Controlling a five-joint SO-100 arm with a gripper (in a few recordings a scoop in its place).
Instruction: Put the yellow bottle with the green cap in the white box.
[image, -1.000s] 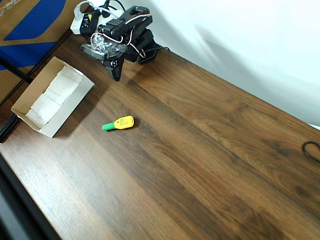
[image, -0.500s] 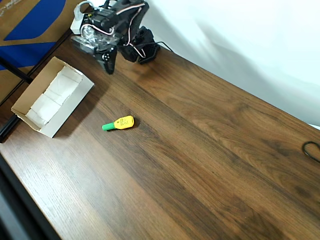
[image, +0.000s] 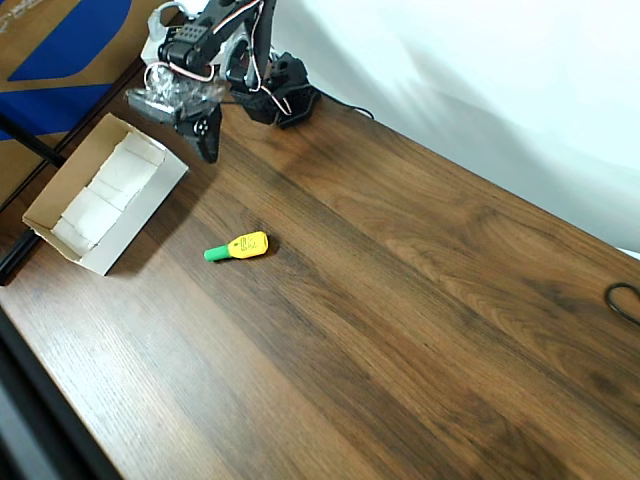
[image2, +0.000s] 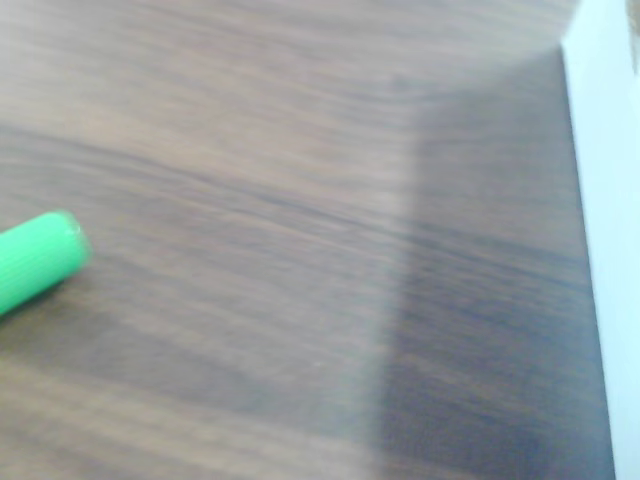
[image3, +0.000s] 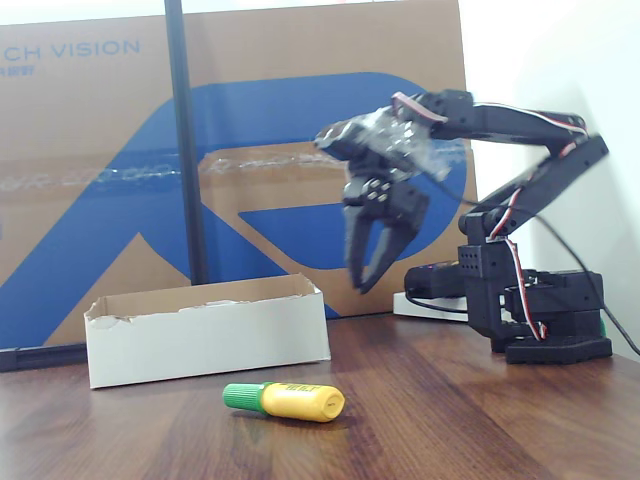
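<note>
Smooth yellow bottle (image: 248, 243), ribbed green cap (image2: 35, 260), woodgrain table (image: 420, 300)

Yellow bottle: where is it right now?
The yellow bottle lies on its side on the bare table in the overhead view, right of the white box, green cap toward it.

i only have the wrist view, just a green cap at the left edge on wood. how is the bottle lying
Observer: The yellow bottle with the green cap lies flat on the table, clear of everything.
Operator: where's the claw
Observer: The claw hangs in the air above the table, fingers pointing down, well above the bottle.
Operator: and the box
Observer: The white box sits left of the bottle in the overhead view, with white padding inside.
</note>
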